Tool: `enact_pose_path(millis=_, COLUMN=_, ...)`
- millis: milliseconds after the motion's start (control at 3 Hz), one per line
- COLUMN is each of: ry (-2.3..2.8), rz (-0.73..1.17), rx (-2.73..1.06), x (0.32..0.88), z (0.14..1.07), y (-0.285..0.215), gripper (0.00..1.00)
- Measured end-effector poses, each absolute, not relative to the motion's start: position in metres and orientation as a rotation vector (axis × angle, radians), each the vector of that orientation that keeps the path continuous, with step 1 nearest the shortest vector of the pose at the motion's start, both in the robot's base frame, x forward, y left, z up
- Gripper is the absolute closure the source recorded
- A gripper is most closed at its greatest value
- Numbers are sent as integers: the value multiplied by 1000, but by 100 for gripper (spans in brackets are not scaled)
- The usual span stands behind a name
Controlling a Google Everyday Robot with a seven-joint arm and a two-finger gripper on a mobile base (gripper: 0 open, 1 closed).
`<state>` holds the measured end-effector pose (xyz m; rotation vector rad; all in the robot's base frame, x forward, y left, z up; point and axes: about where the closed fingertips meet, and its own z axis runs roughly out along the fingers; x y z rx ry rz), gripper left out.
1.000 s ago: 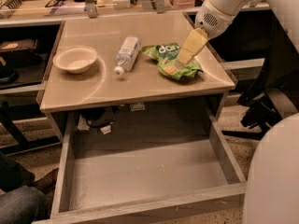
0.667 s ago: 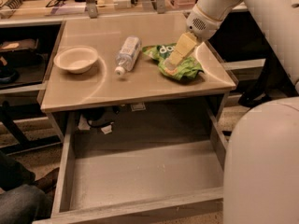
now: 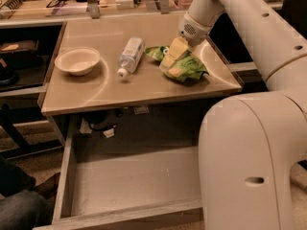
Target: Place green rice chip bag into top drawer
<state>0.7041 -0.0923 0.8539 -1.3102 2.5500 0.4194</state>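
Observation:
The green rice chip bag (image 3: 191, 70) lies crinkled on the right part of the beige tabletop (image 3: 124, 87). My gripper (image 3: 172, 55) reaches down from the white arm at the upper right. Its yellowish tip is over the bag's left half, at or just above its surface. The top drawer (image 3: 134, 181) is pulled out below the table's front edge. It is a wide, shallow, grey wood-grain tray with a black cable and white tags at its back left. The arm's big white body covers the drawer's right side.
A clear plastic water bottle (image 3: 130, 54) lies on its side just left of the bag. A white bowl (image 3: 76, 60) stands at the table's left. Cluttered shelves run along the back. A person's knee (image 3: 19, 207) is at the bottom left.
The arm has swung further left and its white body now fills the right foreground. The gripper has shifted a little left and down over the bag. The bag, bottle and bowl have not moved.

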Motion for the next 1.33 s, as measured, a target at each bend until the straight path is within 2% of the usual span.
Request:
enact_pose_path(millis=667, ry=2527, rz=351, rx=-1322, x=723, z=838, y=-87, gripper=0)
enact_pose_path(millis=1333, ry=2514, rz=343, rx=-1334, x=718, z=814, y=-81, gripper=0)
